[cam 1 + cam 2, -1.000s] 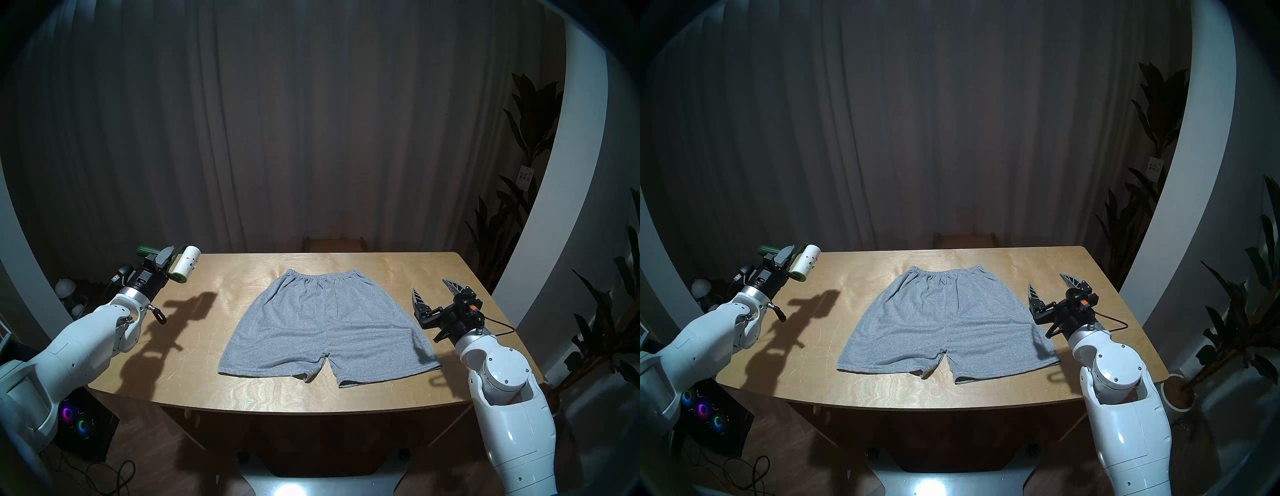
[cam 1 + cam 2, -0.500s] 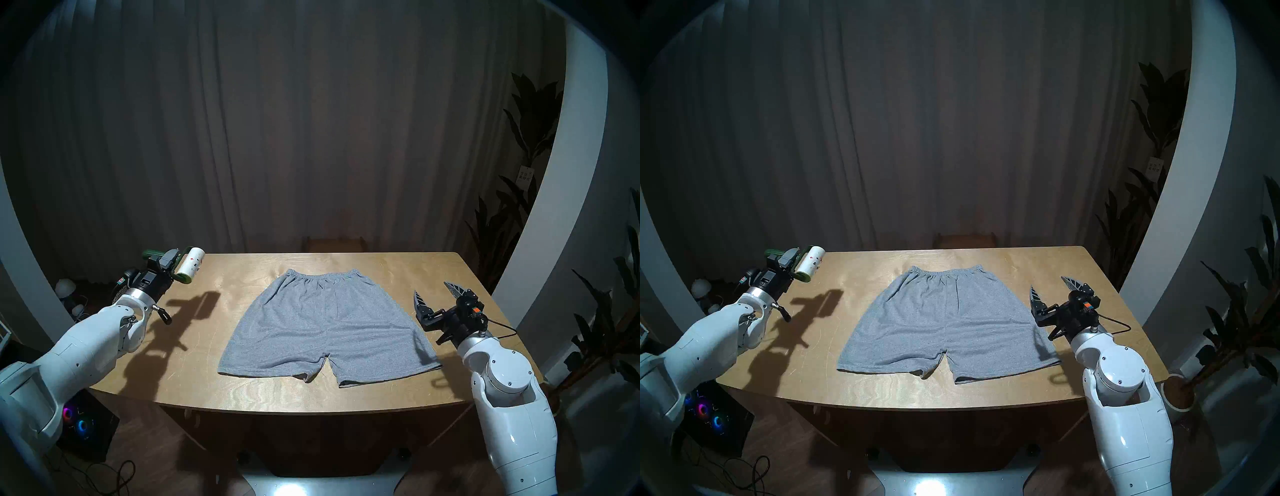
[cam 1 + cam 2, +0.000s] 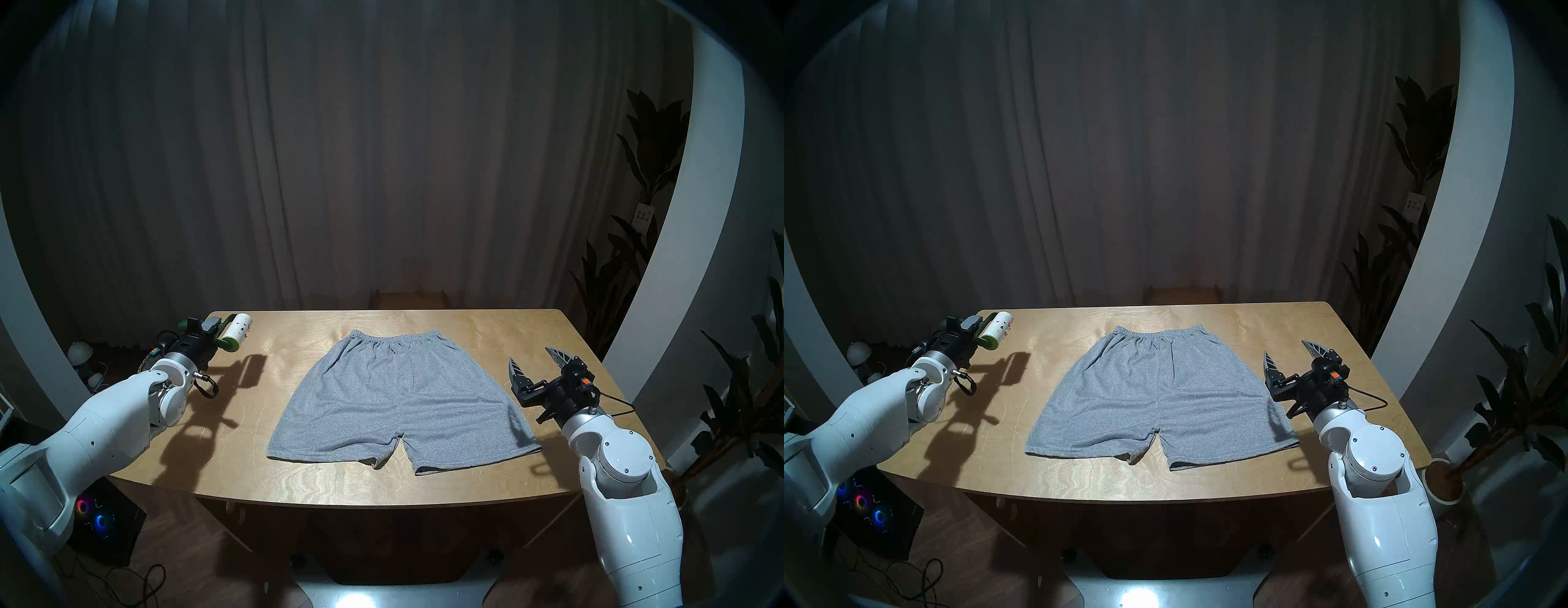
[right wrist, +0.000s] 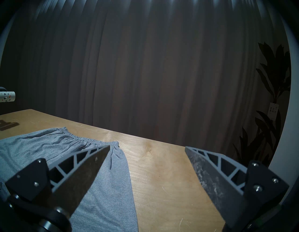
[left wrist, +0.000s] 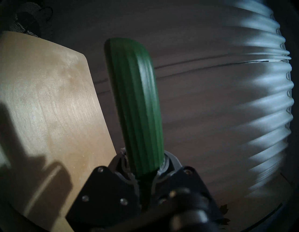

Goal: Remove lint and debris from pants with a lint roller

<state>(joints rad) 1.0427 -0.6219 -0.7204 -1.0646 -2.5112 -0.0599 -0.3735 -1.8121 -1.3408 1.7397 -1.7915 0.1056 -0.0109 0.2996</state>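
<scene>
My left hand (image 3: 211, 327) is clamped tight on the green handle of the lint roller (image 3: 235, 331), up in the air over the far left corner of the desk (image 3: 263, 463). Red and dark specks (image 3: 242, 326) are stuck on its white roll. The grey shorts (image 3: 399, 399) lie flat in the middle of the desk. My right hand (image 3: 535, 364) floats just beside them, fingers wide apart, holding nothing.

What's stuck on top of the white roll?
Little red and black specks stick to the lint roller's white roll. The roll's far side is hidden, so more may be there.
</scene>
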